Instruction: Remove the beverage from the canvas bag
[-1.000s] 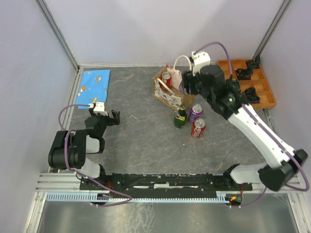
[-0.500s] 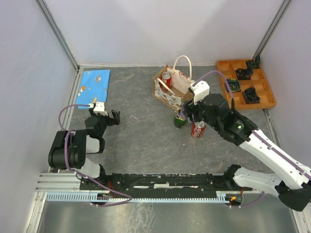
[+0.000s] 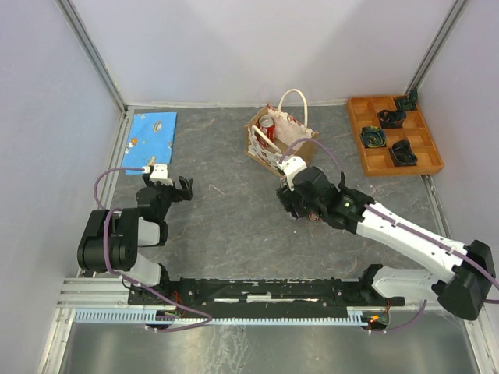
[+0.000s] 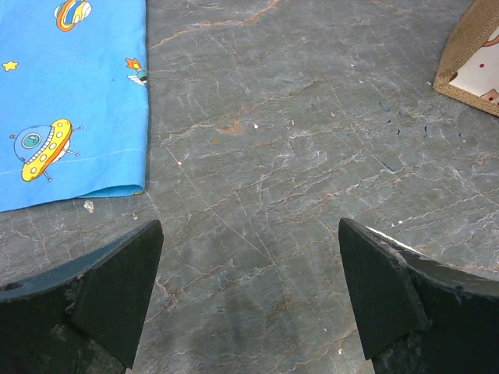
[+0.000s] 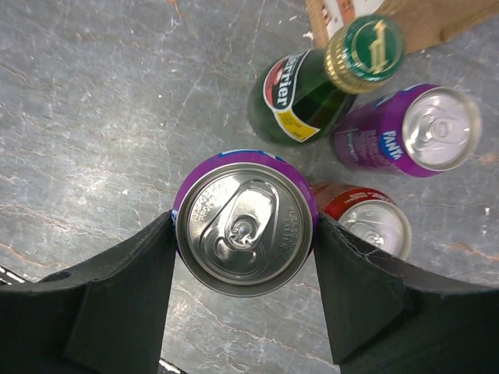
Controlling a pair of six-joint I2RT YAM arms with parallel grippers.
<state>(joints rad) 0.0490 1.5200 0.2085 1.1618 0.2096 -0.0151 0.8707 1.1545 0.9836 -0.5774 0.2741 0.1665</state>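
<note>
The tan canvas bag (image 3: pixel 290 142) stands at the back middle with a red can (image 3: pixel 267 128) upright inside it. My right gripper (image 3: pixel 296 201) is low over the table in front of the bag. In the right wrist view it (image 5: pixel 244 234) is shut on a purple can (image 5: pixel 244 231), one finger on each side. Right beside it stand a green bottle (image 5: pixel 308 89), a second purple can (image 5: pixel 413 132) and a red can (image 5: pixel 366 218). The bag's corner (image 5: pixel 421 19) shows at the top. My left gripper (image 3: pixel 179 189) is open and empty over bare table (image 4: pixel 249 288).
A blue patterned cloth (image 3: pixel 152 136) lies at the back left and shows in the left wrist view (image 4: pixel 70 101). An orange compartment tray (image 3: pixel 382 160) with dark parts sits at the back right. The bag's edge (image 4: pixel 475 54) is at the far right of the left wrist view.
My right gripper has moved from over the bag toward the front and down, carrying the purple can to beside the bottle and cans. The left arm has not moved.
</note>
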